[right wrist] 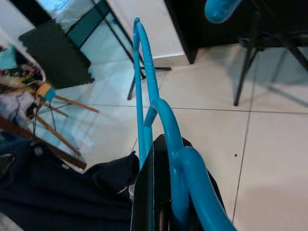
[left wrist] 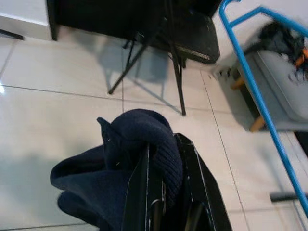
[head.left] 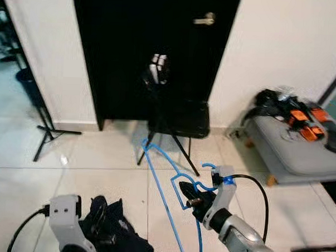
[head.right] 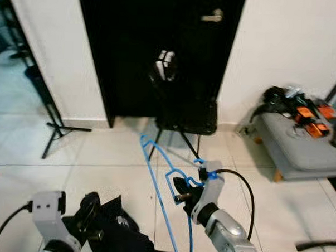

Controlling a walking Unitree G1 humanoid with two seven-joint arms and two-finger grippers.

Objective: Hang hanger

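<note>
A tall black door [head.left: 154, 47] with a silver lever handle [head.left: 205, 19] is set in a white wall [head.left: 272, 47]. Before it, on the glossy white tiled floor [head.left: 100, 156], there is a black folding chair. A black stand [head.left: 45, 129] stands beside the wall, well apart. A grey cushioned bench [head.left: 301, 151] holds orange-and-black gear [head.left: 305, 123].

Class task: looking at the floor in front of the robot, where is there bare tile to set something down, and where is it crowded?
Bare tile lies between the chair and the grey bench. Crowded: low centre, where the left gripper clamps the dark garment and the right gripper holds the blue hanger.
</note>
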